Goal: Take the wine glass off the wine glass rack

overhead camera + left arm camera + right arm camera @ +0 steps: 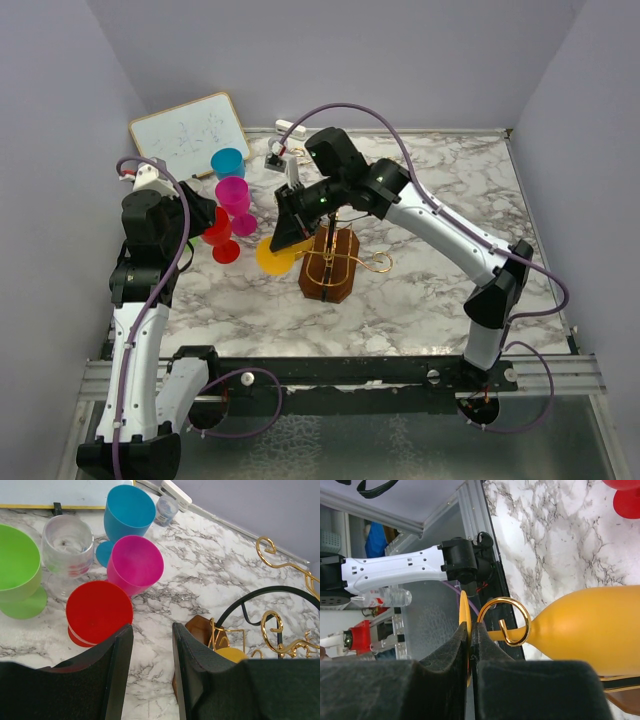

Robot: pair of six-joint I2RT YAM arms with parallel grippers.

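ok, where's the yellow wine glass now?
In the top view the yellow wine glass is at the left side of the wine glass rack, right of the red glass. Its stem sits in a gold hook, its foot pinched by the right gripper.

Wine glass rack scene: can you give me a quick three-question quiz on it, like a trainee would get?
1. True or false: the left gripper holds a glass.
2. Which colour is the glass that the right gripper pinches? A red, B yellow, C blue.
3. What on the wine glass rack circles that glass's stem?
Key: 1 false, it is open and empty. 2 B, it is shut on the yellow wine glass at its foot. 3 a curled gold hook.
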